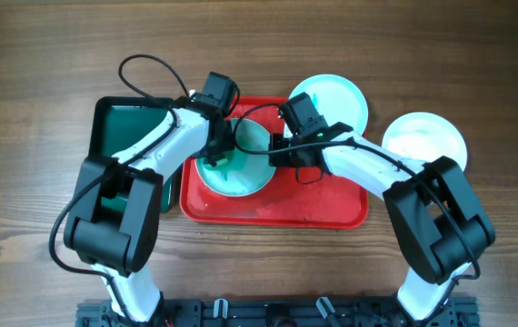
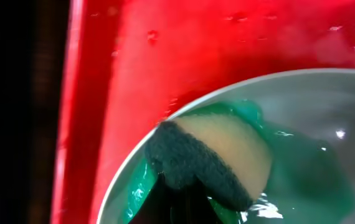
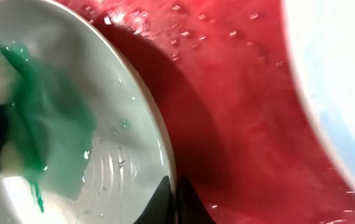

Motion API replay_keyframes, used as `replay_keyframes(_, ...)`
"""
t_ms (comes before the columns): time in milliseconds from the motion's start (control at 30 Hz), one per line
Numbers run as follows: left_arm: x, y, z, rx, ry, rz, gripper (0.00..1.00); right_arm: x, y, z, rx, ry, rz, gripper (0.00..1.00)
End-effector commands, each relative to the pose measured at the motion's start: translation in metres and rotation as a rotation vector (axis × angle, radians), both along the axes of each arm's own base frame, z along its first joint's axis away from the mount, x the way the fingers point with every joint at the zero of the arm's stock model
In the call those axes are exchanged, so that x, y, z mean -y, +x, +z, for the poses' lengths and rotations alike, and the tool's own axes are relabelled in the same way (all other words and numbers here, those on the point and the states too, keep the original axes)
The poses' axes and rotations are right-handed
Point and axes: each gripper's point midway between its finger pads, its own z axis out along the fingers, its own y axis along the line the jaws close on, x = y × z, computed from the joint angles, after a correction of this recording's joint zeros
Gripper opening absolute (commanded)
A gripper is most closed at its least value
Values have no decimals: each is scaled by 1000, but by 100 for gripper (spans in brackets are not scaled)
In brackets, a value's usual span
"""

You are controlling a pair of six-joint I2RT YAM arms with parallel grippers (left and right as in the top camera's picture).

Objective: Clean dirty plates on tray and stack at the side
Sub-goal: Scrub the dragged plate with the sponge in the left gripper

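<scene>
A pale plate [image 1: 241, 177] smeared with teal-green lies on the red tray [image 1: 332, 204]. My left gripper [image 1: 218, 145] is shut on a sponge [image 2: 212, 158], yellow with a dark scrub side, pressed onto the green smear inside the plate [image 2: 314, 124]. My right gripper [image 1: 282, 150] is shut on the plate's right rim [image 3: 165, 155], one finger inside and one outside. A second pale plate [image 1: 336, 95] rests on the tray's far right corner and shows at the right edge of the right wrist view [image 3: 339, 81]. A third plate [image 1: 425, 141] lies on the table right of the tray.
A dark green tray [image 1: 118, 123] sits left of the red tray, partly under my left arm. Water drops lie on the red tray floor [image 3: 227, 81]. Cables loop above both arms.
</scene>
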Motion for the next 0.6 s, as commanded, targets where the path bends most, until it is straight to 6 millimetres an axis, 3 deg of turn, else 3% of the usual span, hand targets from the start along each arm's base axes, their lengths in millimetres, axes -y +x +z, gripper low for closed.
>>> replay_keyframes(0,-27,-19,-20,-81,124,1,4,2,3,-4,-9,-12,-11,4)
replay_keyframes(67,17,-38,-26,-189,-87,-240,4,2,3,-4,-11,-9,-9,4)
replay_keyframes(167,72,-70,-16,-280,-386,-538,4,1,3,-3,-8,-7,-9,4)
replay_keyframes(233,88,-80,-10,-290,-470,-646,4,1,3,-3,-8,-4,-8,4)
replay_keyframes(400,94,-72,-11,-229,-451,-745,4,1,3,-3,-7,-3,-8,4)
replay_keyframes(567,87,-19,-15,-39,-308,-648,4,0,4,-3,-5,-2,-9,4)
